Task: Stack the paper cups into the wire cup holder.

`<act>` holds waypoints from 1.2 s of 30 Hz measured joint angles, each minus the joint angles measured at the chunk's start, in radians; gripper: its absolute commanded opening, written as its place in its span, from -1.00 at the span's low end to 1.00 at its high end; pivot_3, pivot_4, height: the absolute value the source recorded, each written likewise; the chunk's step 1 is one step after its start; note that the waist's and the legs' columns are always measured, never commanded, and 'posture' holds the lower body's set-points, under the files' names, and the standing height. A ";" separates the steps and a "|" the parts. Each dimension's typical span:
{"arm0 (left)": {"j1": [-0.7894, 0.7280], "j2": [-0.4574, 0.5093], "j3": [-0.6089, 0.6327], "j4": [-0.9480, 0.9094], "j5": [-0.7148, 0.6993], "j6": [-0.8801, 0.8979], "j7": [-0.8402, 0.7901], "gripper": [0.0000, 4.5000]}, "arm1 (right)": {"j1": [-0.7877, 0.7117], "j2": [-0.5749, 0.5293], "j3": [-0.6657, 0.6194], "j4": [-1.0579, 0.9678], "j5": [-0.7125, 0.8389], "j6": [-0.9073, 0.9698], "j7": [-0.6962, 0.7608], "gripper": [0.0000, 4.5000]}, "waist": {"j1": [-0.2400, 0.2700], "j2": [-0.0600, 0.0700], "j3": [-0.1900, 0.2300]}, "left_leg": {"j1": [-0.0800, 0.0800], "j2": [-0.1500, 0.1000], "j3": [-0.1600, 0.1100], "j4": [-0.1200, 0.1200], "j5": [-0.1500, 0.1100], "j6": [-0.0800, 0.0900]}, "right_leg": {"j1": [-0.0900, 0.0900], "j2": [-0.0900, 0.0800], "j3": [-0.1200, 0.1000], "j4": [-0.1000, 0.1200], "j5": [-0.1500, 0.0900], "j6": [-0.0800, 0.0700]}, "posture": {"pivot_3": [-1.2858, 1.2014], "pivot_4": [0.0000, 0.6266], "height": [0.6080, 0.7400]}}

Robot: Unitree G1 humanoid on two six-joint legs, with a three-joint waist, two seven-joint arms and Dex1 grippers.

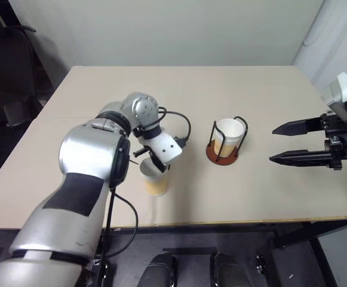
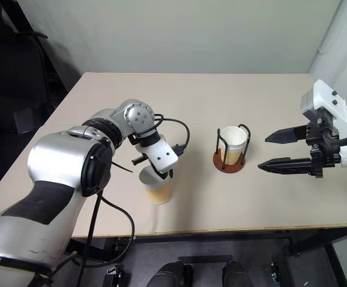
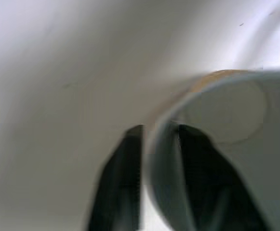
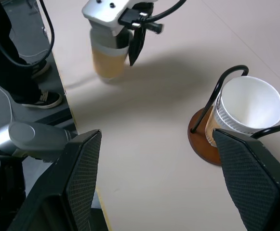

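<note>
Paper cup (image 2: 156, 186) wall sits between the closing left gripper (image 3: 160, 144) fingers, one inside the rim, one outside, with the cup standing on the table (image 1: 233, 84). Off to that hand's right, the wire cup holder (image 1: 226, 143) already carries nested cups. A thin-wall pinch could crumple or slip on lifting. The right gripper (image 1: 281, 143) hangs spread, empty, just past the holder.
</note>
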 measured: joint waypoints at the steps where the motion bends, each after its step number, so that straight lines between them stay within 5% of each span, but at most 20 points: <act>1: -0.002 0.000 -0.009 -0.027 -0.021 0.015 0.000 -0.99 | -0.001 0.000 0.001 0.003 0.000 0.000 0.001 0.67 | -0.001 0.000 0.000 | 0.001 -0.001 0.002 -0.001 0.000 0.000 | 0.000 0.002 -0.003 0.000 0.000 0.000 | 0.03 -0.52 1.00; 19: -0.061 -0.007 -0.125 -0.305 -0.394 0.428 0.017 -0.99 | -0.086 -0.007 0.093 0.146 -0.100 -0.084 0.069 0.67 | 0.001 -0.002 0.001 | 0.001 0.000 0.003 -0.001 -0.004 0.000 | 0.000 0.002 -0.003 -0.001 -0.002 0.002 | 0.03 -0.52 1.00; 29: -0.146 -0.064 -0.121 -0.340 -0.474 0.616 0.372 -0.99 | -0.096 -0.012 0.116 0.188 -0.158 -0.108 0.102 0.67 | 0.009 -0.001 0.002 | 0.002 0.001 0.001 -0.001 -0.006 0.000 | 0.002 -0.001 0.000 -0.003 -0.004 0.002 | 0.03 -0.52 1.00; 36: -0.173 -0.104 -0.084 -0.339 -0.572 0.738 0.409 -0.99 | -0.093 -0.027 0.116 0.210 -0.178 -0.112 0.124 0.67 | 0.012 -0.002 0.003 | 0.002 0.000 0.003 -0.001 -0.006 -0.001 | 0.002 0.001 -0.002 -0.002 -0.005 0.003 | 0.03 -0.52 1.00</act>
